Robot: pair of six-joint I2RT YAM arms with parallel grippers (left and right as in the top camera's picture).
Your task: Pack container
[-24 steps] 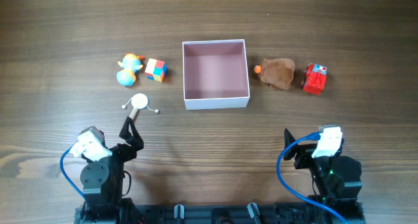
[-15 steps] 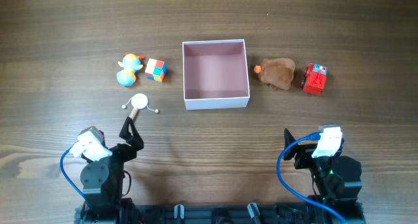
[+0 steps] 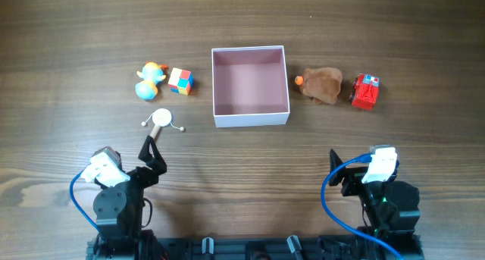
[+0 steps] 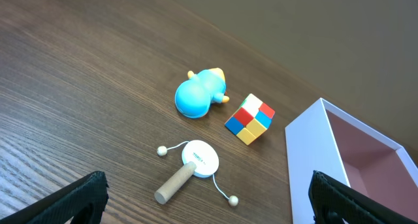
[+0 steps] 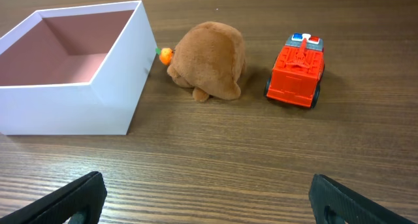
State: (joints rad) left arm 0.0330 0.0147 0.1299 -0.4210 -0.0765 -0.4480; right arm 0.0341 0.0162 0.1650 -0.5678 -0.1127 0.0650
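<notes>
The left claw [image 4: 209, 204] is spread wide. Its two dark fingers [image 4: 78, 201] sit at the lower corners of its wrist view, with only the wooden table [image 4: 65, 87] between them, and it grips nothing. Just ahead of it lies a small hand drum [image 4: 196, 164], a white disc on a pale wooden handle with a bead on a string at each side. The handle points back toward the claw. Farther ahead a blue duck toy [image 4: 199, 96] lies on its side, and a colour cube [image 4: 250, 118] sits just beside it, toward the claw's right. Ahead and further to the right stands the container [image 3: 251, 119], flat on the table and apart from the cube.

The right claw [image 5: 209, 204] is also spread, its fingers [image 5: 72, 201] far apart over bare wood and pinching nothing. The container lies ahead of it and to its left. It is a square, shallow, open-topped box with plain white walls and a dusty pink inside, far larger than any of the toys. Its pink floor shows bare in the overhead view.

Straight ahead of this claw a brown plush toy [image 5: 209, 61] lies just beside the container's right wall, with a small orange bit on the side facing the box. To the right of the plush, a little apart from it, a red fire truck [image 5: 295, 70] stands on its wheels. Seen from overhead, both claws are well short of the container, one toward each side of it.
</notes>
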